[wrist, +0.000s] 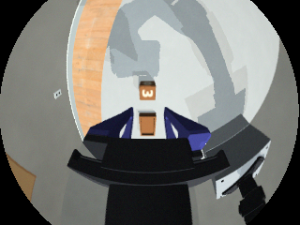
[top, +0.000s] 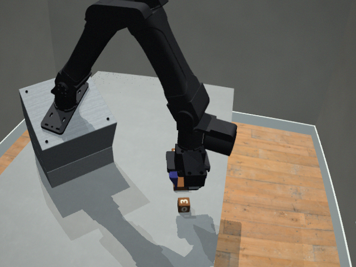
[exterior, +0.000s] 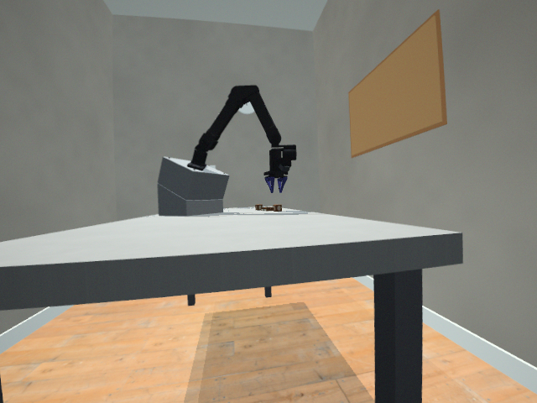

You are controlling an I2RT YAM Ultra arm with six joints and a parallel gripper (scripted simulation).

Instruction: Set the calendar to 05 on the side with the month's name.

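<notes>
The empty brown tray (top: 180, 182) (exterior: 267, 209) (wrist: 147, 126) lies flat on the table, partly hidden by my gripper in the top view. A brown cube (top: 183, 204) (exterior: 277, 208) (wrist: 147, 92) stands on the table outside the tray, with a white 3 on top and a 0 on the side towards the top camera. Another brown cube (top: 173, 149) (exterior: 258, 206) stands beyond the tray's other end, mostly hidden in the top view and out of sight in the wrist view. My gripper (exterior: 276, 191) (wrist: 148, 111) is partly open and empty, pointing down above the tray. The month's name cannot be seen.
The grey table (top: 143, 138) (exterior: 216, 234) carries the arm's base block (top: 83, 149) (exterior: 203, 186) on the left in the top view. The table's edge lies to the right of the tray and cubes there, with wooden floor (top: 273, 186) beyond.
</notes>
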